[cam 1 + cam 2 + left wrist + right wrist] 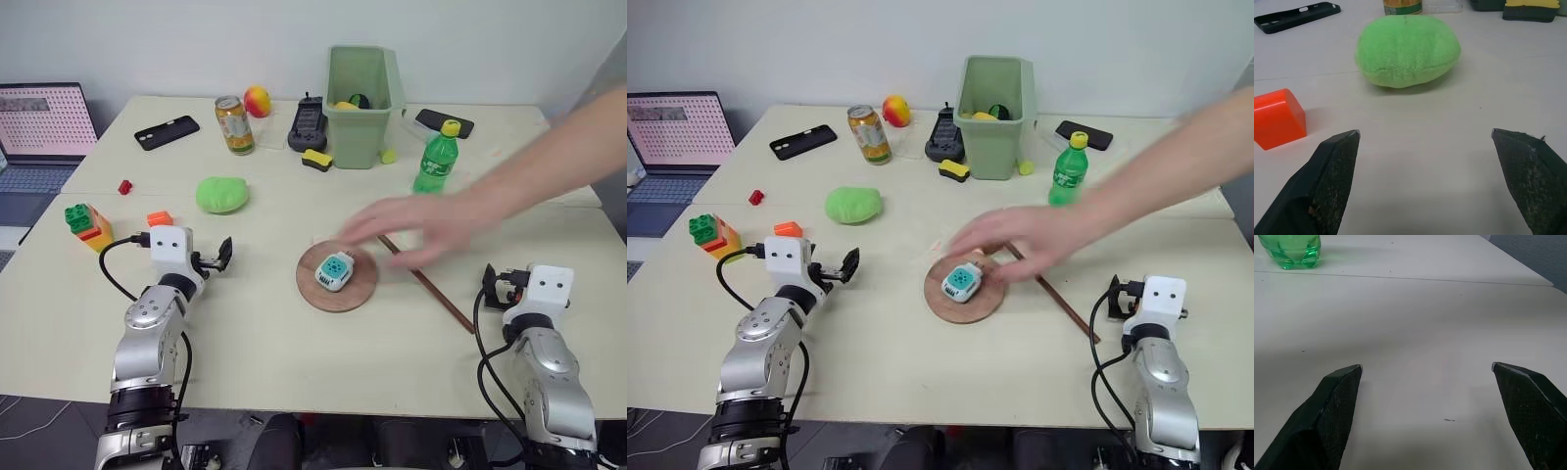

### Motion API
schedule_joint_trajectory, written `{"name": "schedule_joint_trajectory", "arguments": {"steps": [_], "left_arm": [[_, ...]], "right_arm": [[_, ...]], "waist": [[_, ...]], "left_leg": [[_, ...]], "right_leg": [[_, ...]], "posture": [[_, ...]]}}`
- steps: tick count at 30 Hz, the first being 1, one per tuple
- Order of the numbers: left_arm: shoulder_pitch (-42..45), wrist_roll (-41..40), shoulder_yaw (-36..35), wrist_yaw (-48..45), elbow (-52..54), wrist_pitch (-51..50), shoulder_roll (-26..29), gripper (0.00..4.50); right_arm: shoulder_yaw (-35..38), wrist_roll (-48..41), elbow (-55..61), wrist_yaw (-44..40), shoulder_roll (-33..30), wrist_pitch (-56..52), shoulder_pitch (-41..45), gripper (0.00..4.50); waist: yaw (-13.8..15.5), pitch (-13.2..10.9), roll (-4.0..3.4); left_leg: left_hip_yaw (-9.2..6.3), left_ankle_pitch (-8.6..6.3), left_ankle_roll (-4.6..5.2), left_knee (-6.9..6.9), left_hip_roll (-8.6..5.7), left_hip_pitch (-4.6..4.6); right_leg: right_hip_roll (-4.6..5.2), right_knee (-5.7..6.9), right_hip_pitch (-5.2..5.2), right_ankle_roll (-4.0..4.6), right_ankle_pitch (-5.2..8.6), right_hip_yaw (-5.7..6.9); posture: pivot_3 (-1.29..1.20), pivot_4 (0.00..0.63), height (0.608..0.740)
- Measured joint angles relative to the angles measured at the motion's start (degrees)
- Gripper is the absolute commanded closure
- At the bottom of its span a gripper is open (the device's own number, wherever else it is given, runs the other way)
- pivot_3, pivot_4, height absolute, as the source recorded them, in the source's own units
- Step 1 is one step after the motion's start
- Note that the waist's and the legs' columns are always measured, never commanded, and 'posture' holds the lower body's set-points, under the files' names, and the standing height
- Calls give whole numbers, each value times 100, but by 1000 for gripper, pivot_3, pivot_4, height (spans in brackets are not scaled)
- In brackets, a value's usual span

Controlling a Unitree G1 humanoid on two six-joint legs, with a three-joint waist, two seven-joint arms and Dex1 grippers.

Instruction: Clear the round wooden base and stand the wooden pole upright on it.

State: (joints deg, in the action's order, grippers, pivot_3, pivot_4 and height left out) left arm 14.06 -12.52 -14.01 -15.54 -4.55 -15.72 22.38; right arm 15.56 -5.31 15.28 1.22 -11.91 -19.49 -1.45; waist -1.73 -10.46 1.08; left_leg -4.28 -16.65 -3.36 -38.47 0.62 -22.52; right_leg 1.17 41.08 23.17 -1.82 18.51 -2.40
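**On the table centre: base occupied, pole flat, both grippers idle**

At the middle of the table (245, 352), the base (338, 291) is lain flat and is covered in part by a small white-and-teal gadget (335, 271), which sits on its top face. The centre hole cannot be seen, as the gadget is set over it. Until this item is lifted off, no footing is offered for the pole.

The pole (441, 300) is laid flat on the table just beside the base, on the robot's right, running diagonally toward the right gripper. Its far end is hidden under a person's hand (416, 233), which is stretched across from the right above the base; whether the hand touches the pole or the gadget cannot be told.

The left gripper (224, 253) is held level above the table, well apart from the base, with its fingers spread wide and nothing between them. In its wrist view a green plush (1407, 50) and an orange block (1277, 118) are seen ahead. The right gripper (1426, 377) is likewise spread and empty over bare table, near the pole's near end. By judgement, both arms are parked clear while the person's arm crosses the work area.
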Motion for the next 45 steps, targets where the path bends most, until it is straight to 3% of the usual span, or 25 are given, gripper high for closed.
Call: {"name": "schedule_joint_trajectory", "arguments": {"steps": [14,18,23,28,31,35,45], "left_arm": [[-40,-32,-4,-46,98,-54,70,0],[-56,-279,-42,-336,526,-482,349,0],[-1,-780,140,-978,1575,-1900,1105,0],[173,-1195,684,-1556,2494,-2553,1394,0],[297,-1431,1193,-1677,2960,-2885,1217,0],[272,-1445,1809,-1639,3231,-3028,922,0],[41,-668,2793,-1430,2857,-2525,491,0]], "right_arm": [[-9,4,0,-12,38,-1,2,45],[6,-66,16,-312,-300,-22,83,45],[71,-1124,222,-1817,-1193,-341,522,45],[-140,-2293,818,-3397,-2072,-901,647,45],[-320,-2915,1157,-4356,-2739,-1298,639,45],[-446,-3280,1484,-4999,-3221,-1514,568,45],[-415,-3448,1987,-4736,-3209,-1726,153,45]], "waist": [[-1,0,0],[-3,0,0],[-14,0,-2],[8,0,-3],[17,0,-2],[13,-1,-1],[66,-1,0]], "left_leg": [[-1,0,0,-2,1,-1],[-2,0,0,-5,0,-1],[-8,-2,3,-18,1,-5],[-19,-3,5,-31,-6,-8],[-27,-4,7,-36,-8,3],[-28,-11,18,-32,-6,50],[-30,-11,18,-33,-14,56]], "right_leg": [[0,1,0,0,0,0],[-1,1,-1,0,0,0],[-12,2,-6,0,0,3],[-13,-12,-31,0,0,7],[-13,-21,-55,0,0,15],[-14,-30,-98,-1,2,12],[-13,-33,-109,-1,2,10]], "posture": [[0,150,740],[0,150,740],[0,150,740],[0,150,740],[0,150,740],[0,150,740],[0,150,740]]}}
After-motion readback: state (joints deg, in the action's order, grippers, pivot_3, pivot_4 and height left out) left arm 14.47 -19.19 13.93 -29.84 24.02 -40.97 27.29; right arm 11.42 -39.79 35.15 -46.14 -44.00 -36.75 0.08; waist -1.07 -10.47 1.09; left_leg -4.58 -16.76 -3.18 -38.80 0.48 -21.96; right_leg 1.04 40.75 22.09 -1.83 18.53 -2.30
